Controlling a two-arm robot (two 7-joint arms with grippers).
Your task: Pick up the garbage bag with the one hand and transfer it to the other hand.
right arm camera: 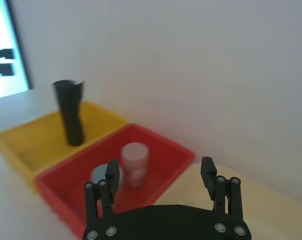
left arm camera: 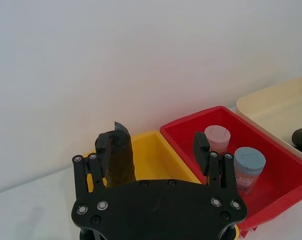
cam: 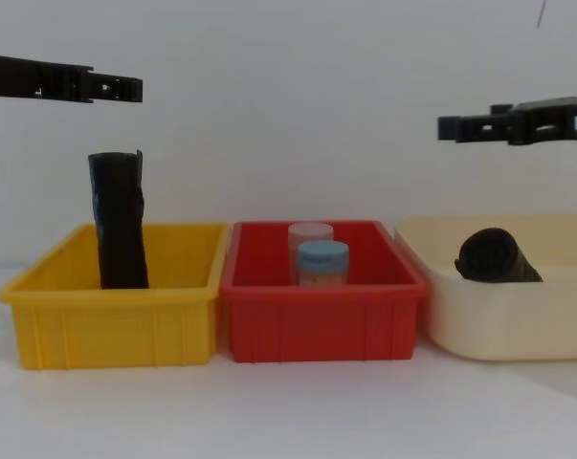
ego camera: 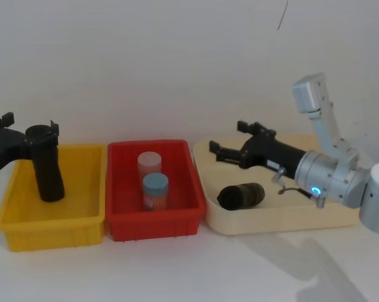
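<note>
The garbage bag, a thick black crinkled roll, lies on its side in the cream tray; the chest view shows it too. My right gripper, on the arm with the blue ring, hovers open above the tray's back left, higher than the bag and apart from it. Seen from the chest, this gripper is well above the tray. My left gripper hangs open over the yellow bin, and the chest view puts it clear above the slim upright black roll.
A red bin between the yellow bin and the cream tray holds a pale pink jar and a blue-lidded jar. The three containers stand in a row close to a white wall. Bare white table lies in front of them.
</note>
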